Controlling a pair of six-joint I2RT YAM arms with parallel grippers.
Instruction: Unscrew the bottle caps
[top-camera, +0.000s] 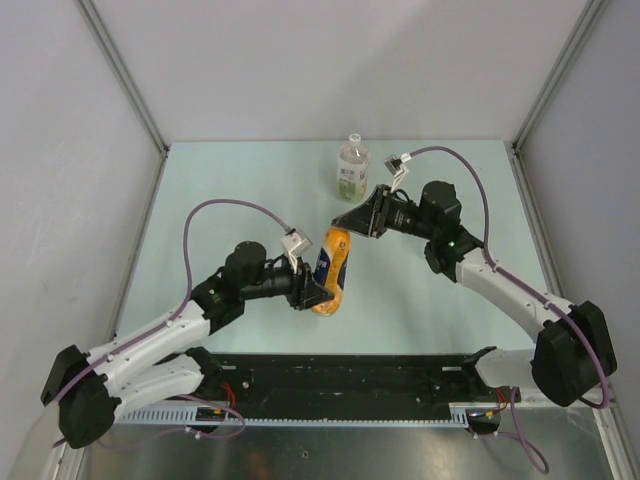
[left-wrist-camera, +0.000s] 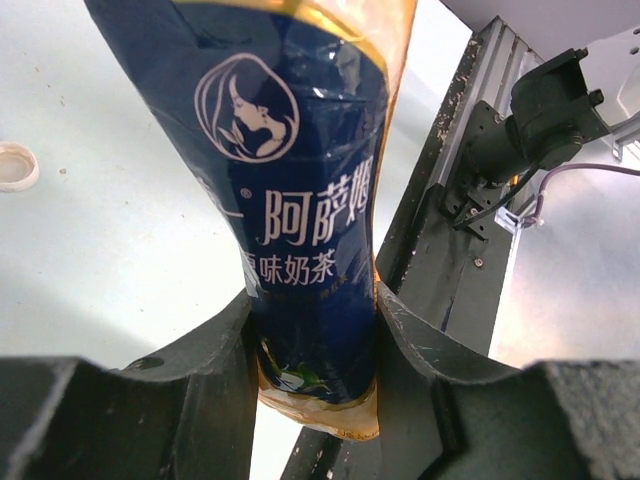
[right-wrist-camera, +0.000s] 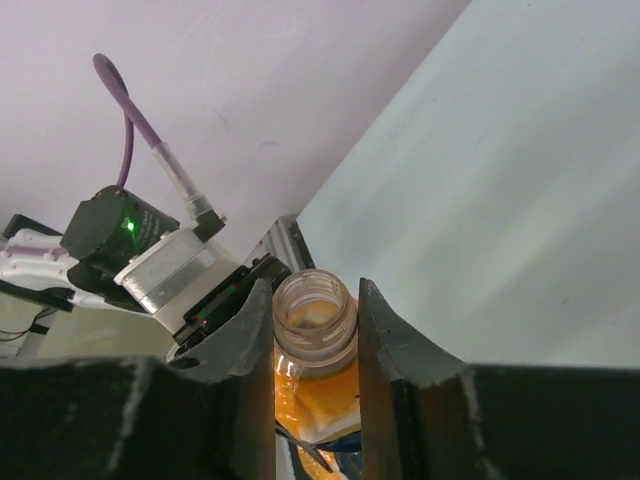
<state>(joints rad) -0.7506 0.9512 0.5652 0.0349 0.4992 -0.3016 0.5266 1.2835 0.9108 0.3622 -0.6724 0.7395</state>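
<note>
My left gripper (top-camera: 318, 290) (left-wrist-camera: 312, 350) is shut on the lower body of an orange milk-tea bottle with a dark blue label (top-camera: 332, 268) (left-wrist-camera: 300, 200) and holds it tilted above the table. The bottle's threaded neck (right-wrist-camera: 314, 318) is open, with no cap on it. My right gripper (top-camera: 347, 226) (right-wrist-camera: 315, 330) is closed around that neck, a finger on each side. A whitish translucent cap (left-wrist-camera: 14, 166) lies loose on the table in the left wrist view. No blue caps are in view.
A clear bottle with a green label (top-camera: 352, 170) stands upright at the back middle, its whitish cap (top-camera: 353, 139) on. A black rail (top-camera: 350, 378) runs along the near table edge. Grey walls enclose the table.
</note>
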